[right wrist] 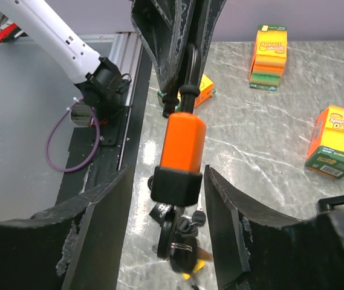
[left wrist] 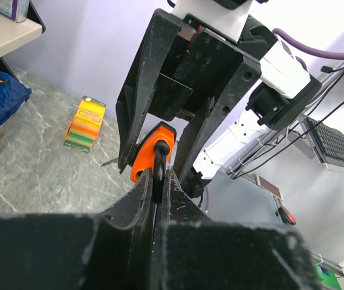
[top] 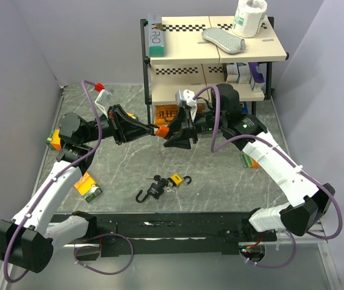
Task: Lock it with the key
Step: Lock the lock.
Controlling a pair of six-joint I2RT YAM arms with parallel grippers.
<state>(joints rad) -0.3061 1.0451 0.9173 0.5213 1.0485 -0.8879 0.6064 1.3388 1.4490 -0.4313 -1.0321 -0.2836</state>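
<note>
Top external view is showing me both arms meeting in mid-air above the grey marbled worktop (top: 220,181), in front of the shelf rack. The left end effector (top: 150,130) is clamped together on the dark metal shackle (left wrist: 158,172) of the orange padlock (top: 161,131) with a black collar at its base. I judge it is being held well clear of the surface so that the underside is hanging free.

Through the left wrist camera I am seeing the shackle pinched between the fingertips (left wrist: 144,190), with the orange body sticking out towards the other arm. That grip is leaving the whole body exposed.

Through the right wrist camera the right end effector (right wrist: 165,175) is straddling the padlock's black collar, its jaws standing apart. One pad (right wrist: 211,181) is lying just beside the collar, and a gap is showing on the other side, so nothing is gripped there yet.

Below the collar a bunch of dark keys on a ring (right wrist: 181,241) is dangling. One key seems to be sitting in the keyway, though I cannot tell for certain.

I am reading this as the handover step: one arm steadying the lock, the other lining up to take it.
</note>
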